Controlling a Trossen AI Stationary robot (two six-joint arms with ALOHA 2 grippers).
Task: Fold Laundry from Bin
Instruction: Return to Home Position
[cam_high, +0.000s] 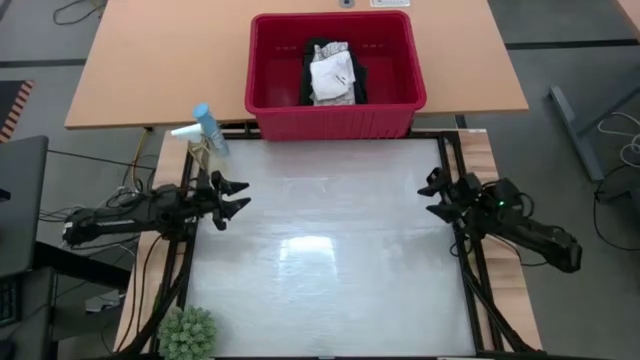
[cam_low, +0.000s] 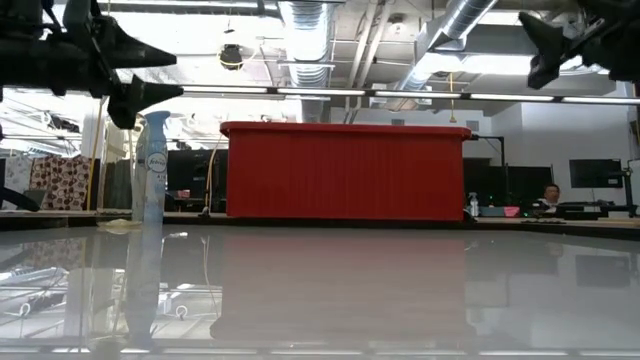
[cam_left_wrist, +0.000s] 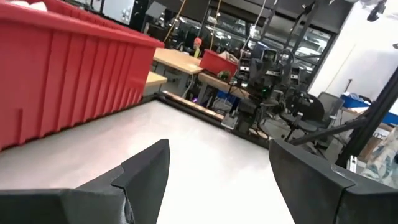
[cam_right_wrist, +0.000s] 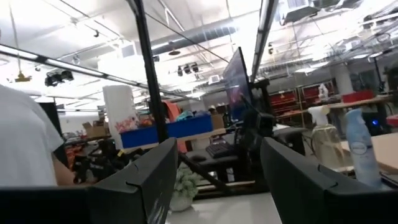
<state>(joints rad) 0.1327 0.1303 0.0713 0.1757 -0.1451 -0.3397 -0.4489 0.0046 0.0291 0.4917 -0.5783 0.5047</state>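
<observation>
Seems finished with the folding itself: find the laundry (cam_high: 333, 75) stacked inside the bin (cam_high: 335, 122), at twelve o'clock from the middle of the table (cam_high: 330, 250), with a dark piece underneath and paler, patterned cloth on top. See no cloth out on the white surface.

Look to nine o'clock for the left gripper (cam_high: 232, 198), raised well above the table near its edge, fingers spread apart and holding nothing. Look to three o'clock for the right gripper (cam_high: 436, 195), likewise raised, fingers parted and empty.

To bring the arms home well:
- Draw each arm back toward its own side rather than across the table.
- Keep the height while retracting, so as not to clip the dark frame rails along the edges.
- Mind the spray bottle (cam_high: 208, 128), near the left gripper at about eleven o'clock from it. Pull away from it, not past it.
- Keep the left arm short of the small plant (cam_high: 188, 332) at seven o'clock.
- Leave both sets of fingers parted, and avoid any reach toward twelve o'clock that might nudge the bin.
- Move both arms at an even pace and finish in matching poses.

As for writing: can make out a label on the spray bottle in the low view, but cannot read it. Nothing legible on the bin or the cloth either.
</observation>
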